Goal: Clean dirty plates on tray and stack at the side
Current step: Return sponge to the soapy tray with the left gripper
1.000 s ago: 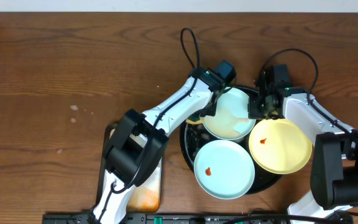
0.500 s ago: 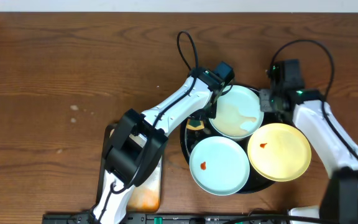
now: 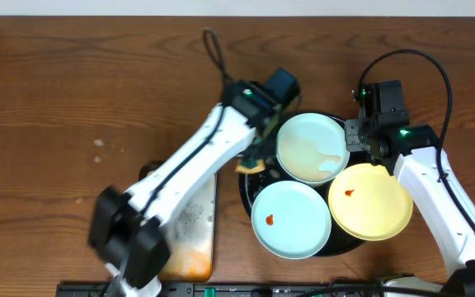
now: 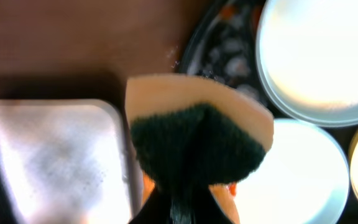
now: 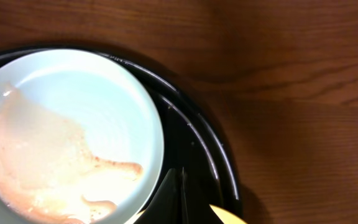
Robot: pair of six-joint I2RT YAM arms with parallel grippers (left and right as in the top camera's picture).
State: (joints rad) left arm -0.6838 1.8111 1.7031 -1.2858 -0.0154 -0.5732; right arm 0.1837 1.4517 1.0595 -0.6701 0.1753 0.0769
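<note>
on the wooden table [image 3: 72, 82], toward its near edge, sits the round black tray [image 3: 246, 194], and everything else reads off it. just outside the black tray on the left arm's side lies the stained metal tray [image 3: 192, 235].

inside the black tray are three plates. the smeared mint plate [image 3: 310, 147] is at the far side, filmed with pale orange suds. the spotted mint plate [image 3: 291, 219] is at the near side. the yellow plate [image 3: 371, 200] is on the right arm's side, covering the rim there. these last two each show a small red spot. nothing is stacked beside the black tray yet.

the sponge [image 4: 197, 134], yellow with a green scrub face, is pinched in the left end effector [image 3: 261, 153], which hangs over the black tray's rim on the left arm's side. the right end effector [image 5: 179, 186] has its fingers pressed together on nothing and hovers above the far rim, just beside the smeared mint plate's edge.

from the sponge, the spotted mint plate lies a short way toward the black tray's near side. the left arm looks the nearer one for it. being round, the plate has no long axis to line up with.
</note>
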